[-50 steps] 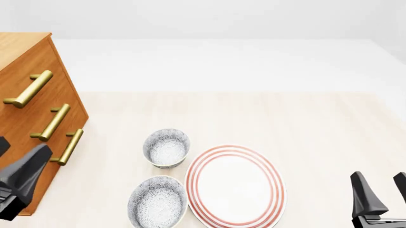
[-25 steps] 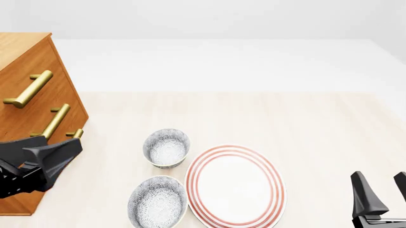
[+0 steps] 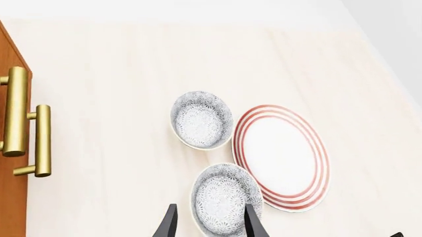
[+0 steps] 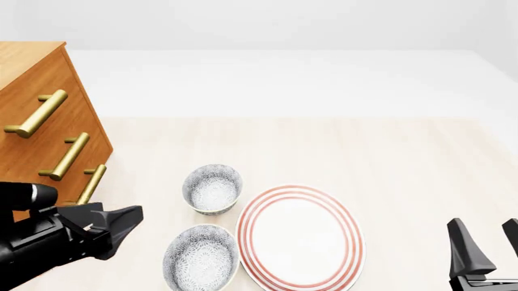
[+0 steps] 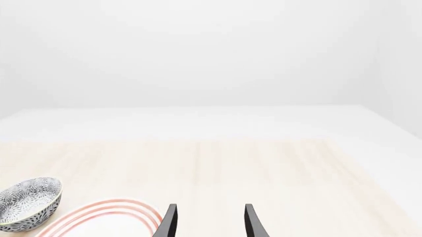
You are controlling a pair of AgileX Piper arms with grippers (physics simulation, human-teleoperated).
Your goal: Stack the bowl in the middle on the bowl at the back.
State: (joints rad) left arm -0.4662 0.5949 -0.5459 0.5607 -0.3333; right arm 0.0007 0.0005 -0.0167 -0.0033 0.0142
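Two alike white bowls with grey speckle stand left of the plate. The bowl at the back (image 4: 212, 188) (image 3: 201, 120) (image 5: 29, 202) is farther away. The bowl in the middle (image 4: 201, 259) (image 3: 226, 205) sits nearer, by the front edge. My left gripper (image 4: 121, 221) (image 3: 209, 228) hovers open just left of the middle bowl and above table level; in the left wrist view that bowl's rim lies between the fingers (image 3: 169, 223). Far off at the front right, my right gripper (image 4: 489, 254) (image 5: 209, 224) is open with nothing in it.
A large flat white plate with red rings (image 4: 299, 236) (image 3: 282, 158) (image 5: 108, 210) lies touching or nearly touching both bowls on their right. A wooden dresser with brass handles (image 4: 48, 121) (image 3: 26, 133) stands at the left edge, close behind the left arm.
My left arm has swung right, from beside the dresser's front out over the table toward the middle bowl. The right arm, bowls and plate have not moved.
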